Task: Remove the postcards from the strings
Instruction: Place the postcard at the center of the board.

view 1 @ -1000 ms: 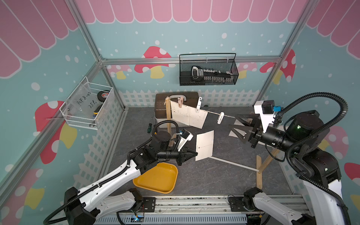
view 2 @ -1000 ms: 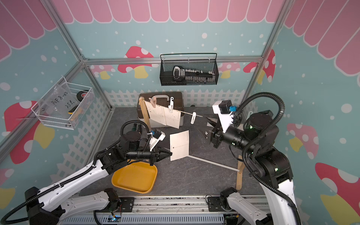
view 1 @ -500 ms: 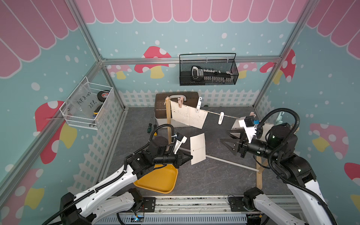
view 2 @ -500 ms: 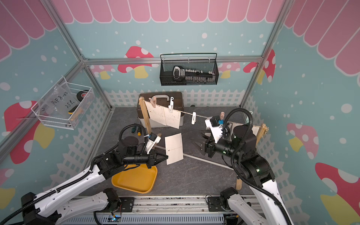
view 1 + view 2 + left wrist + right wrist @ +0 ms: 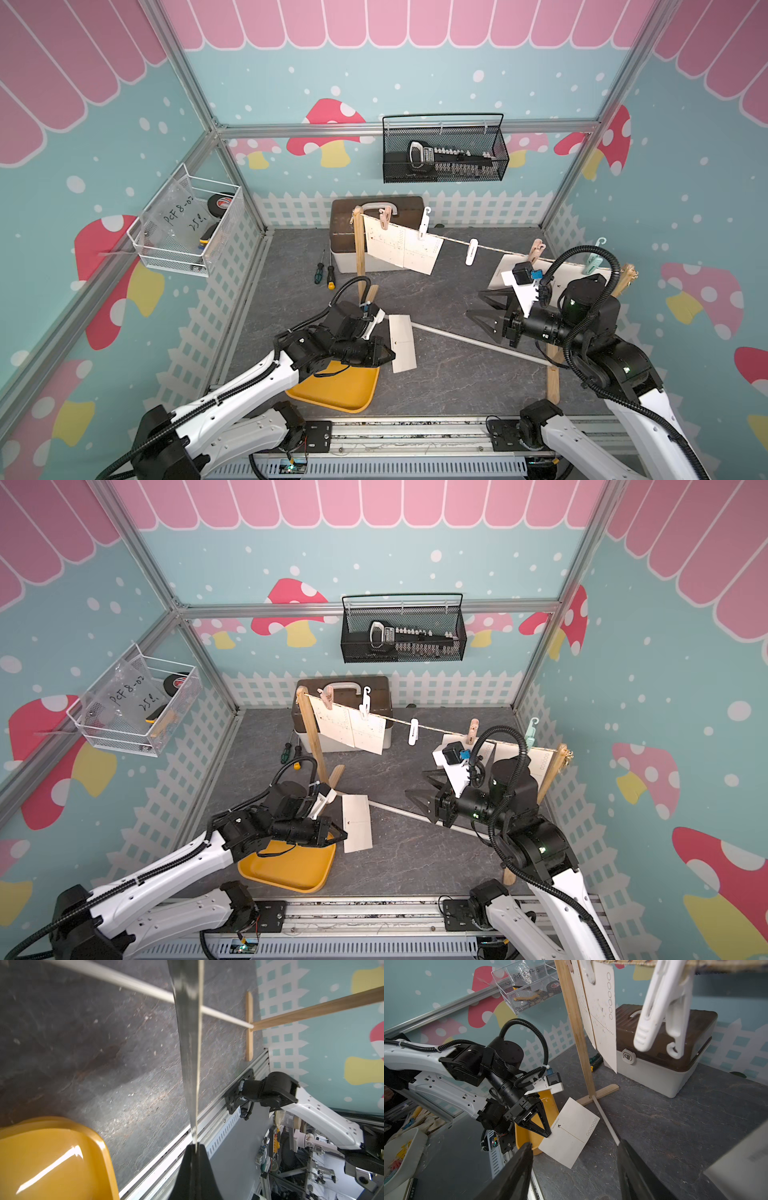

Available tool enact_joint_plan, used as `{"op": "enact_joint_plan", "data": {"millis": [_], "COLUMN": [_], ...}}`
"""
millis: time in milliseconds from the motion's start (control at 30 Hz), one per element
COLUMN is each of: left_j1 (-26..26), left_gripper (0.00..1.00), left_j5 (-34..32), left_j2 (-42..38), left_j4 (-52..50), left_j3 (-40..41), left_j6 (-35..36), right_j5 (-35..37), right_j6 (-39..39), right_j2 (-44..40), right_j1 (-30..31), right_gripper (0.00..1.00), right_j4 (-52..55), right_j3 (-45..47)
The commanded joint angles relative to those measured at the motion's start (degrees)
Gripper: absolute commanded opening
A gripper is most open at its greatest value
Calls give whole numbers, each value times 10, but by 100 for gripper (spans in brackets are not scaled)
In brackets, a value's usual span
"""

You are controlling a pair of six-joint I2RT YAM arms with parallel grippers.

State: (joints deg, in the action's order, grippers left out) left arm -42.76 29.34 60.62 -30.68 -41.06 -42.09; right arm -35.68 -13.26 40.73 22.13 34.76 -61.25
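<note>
Postcard [image 5: 402, 343] edge-pinched in closed left gripper [image 5: 390, 356] beside yellow tray [image 5: 332, 392], likely for deposit; right gripper [image 5: 473, 305] parted, empty

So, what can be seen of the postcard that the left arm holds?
The postcard is a thin, cream-white card, unbent. One face shows a dotted line across the middle, an arrow at one end and a row of small circles at the other. The shut left tool pinches one edge; nothing else seems to touch it. It is off the string, in the air beside the yellow tray.
</note>
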Motion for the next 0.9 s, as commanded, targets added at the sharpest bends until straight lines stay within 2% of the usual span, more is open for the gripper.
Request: {"op": "enact_joint_plan", "data": {"millis": [0, 467, 533, 633, 767, 867], "left_j1": [2, -3, -3, -3, -1, 1], "left_gripper": [0, 0, 4, 17, 29, 31], "left_j5": [39, 59, 55, 49, 33, 20], "left_j2": [32, 113, 119, 121, 125, 131], "left_j4": [-14, 3, 1, -2, -12, -14], "left_j3": [1, -4, -5, -7, -15, -25], "left_j6": [-26, -52, -51, -49, -38, -30], "right_j5": [-9, 0, 2, 4, 5, -3], "right_j6": [14, 32, 32, 32, 33, 34], "right_j2": [-11, -4, -5, -8, -9, -7], "right_j1": [2, 2, 2, 2, 2, 2], "right_gripper": [64, 64, 64, 64, 65, 65], "right_j4": [0, 0, 0, 1, 6, 11], "right_j3": [9, 3, 1, -1, -9, -19]}}
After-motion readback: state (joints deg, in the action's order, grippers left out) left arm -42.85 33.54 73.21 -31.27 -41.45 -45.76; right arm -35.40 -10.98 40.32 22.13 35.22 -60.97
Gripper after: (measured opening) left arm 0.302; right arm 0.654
